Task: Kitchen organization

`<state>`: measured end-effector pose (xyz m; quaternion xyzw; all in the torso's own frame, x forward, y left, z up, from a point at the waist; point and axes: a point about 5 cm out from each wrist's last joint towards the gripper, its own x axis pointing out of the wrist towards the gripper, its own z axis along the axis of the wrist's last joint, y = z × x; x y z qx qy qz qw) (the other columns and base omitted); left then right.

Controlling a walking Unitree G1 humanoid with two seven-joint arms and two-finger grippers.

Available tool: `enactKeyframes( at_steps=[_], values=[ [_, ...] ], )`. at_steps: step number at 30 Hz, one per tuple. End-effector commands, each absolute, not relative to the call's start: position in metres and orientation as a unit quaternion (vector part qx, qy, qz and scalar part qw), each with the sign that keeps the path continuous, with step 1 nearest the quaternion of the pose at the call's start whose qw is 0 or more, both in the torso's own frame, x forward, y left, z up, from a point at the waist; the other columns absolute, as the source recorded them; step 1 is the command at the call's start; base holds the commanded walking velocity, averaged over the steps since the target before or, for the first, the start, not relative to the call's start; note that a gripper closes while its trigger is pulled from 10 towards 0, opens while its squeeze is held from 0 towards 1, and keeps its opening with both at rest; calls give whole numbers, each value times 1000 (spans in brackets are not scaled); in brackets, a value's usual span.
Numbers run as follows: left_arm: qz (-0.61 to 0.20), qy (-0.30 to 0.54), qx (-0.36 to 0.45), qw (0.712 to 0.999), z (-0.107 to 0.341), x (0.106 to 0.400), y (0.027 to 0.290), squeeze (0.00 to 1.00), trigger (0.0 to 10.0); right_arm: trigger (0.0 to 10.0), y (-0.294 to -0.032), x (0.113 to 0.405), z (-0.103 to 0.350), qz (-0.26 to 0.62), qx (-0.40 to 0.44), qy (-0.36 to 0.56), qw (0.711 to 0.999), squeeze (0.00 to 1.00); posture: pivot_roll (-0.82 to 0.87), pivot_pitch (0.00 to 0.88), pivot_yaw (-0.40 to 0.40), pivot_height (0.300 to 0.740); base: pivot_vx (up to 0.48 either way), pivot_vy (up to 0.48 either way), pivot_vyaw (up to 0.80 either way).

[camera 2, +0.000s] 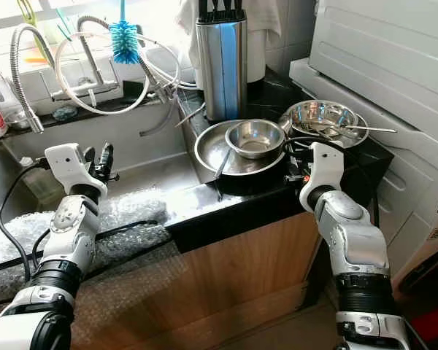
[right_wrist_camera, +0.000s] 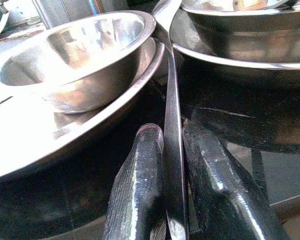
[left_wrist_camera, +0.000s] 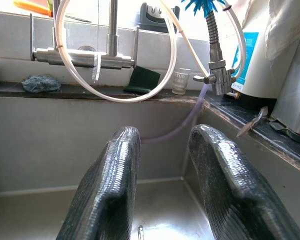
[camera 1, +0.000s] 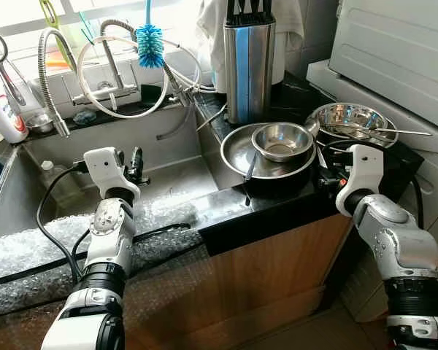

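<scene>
My right gripper (right_wrist_camera: 171, 137) rests low on the black countertop (camera 1: 277, 200), shut on the thin flat handle of a metal utensil (right_wrist_camera: 172, 100). The handle runs up between a wide steel pan (camera 1: 237, 157) and a second steel bowl (camera 1: 350, 120) with several utensils in it. A small steel bowl (camera 1: 281, 141) sits inside the wide pan. The utensil's far end is hidden. Over the steel sink (camera 1: 175, 179) my left gripper (left_wrist_camera: 162, 140) hangs open, nothing between its fingers (left_wrist_camera: 115, 165).
A steel knife block (camera 1: 248, 65) stands behind the pan. A blue brush (camera 1: 150, 35), hoses and the faucet (camera 1: 109, 80) crowd the sink's back ledge. Bubble wrap (camera 1: 29, 248) covers the sink's front edge. A white appliance (camera 1: 394, 51) is at the right.
</scene>
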<state>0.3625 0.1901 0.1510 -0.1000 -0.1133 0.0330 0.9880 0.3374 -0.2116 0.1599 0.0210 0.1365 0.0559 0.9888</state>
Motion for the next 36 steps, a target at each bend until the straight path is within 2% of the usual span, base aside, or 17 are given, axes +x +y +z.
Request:
enactKeyframes(
  at_steps=[1,14,24,25,26,27,31,36],
  values=[
    [35,-108,-94,989,154,365,191,0,10000,0,-206,340,163,65,22,129,989,0,-111,0,117,740,0,0,0],
    [34,-106,-91,990,153,365,190,0,10000,0,-202,342,173,62,26,93,993,0,-112,0,117,740,0,0,0],
    [33,-105,-93,990,152,365,188,0,10000,0,-194,343,189,73,18,30,997,0,-113,0,117,740,0,0,0],
    [33,-105,-93,990,152,365,188,0,10000,706,-191,342,192,84,16,20,996,0,-112,0,117,740,0,0,0],
    [33,-105,-93,990,152,365,188,0,10000,4510,-187,342,195,96,11,10,995,0,-111,0,117,740,0,0,0],
    [34,-105,-94,989,152,365,188,0,10000,10000,-185,341,196,103,8,4,995,0,-110,0,117,740,0,0,0],
    [34,-105,-94,989,152,365,188,0,10000,10000,-170,337,208,143,-7,-34,989,0,-112,0,119,740,0,0,0],
    [36,-104,-94,990,151,365,189,0,10000,10000,-133,326,213,230,-71,-75,968,0,-119,0,123,740,0,0,0]
  ],
)
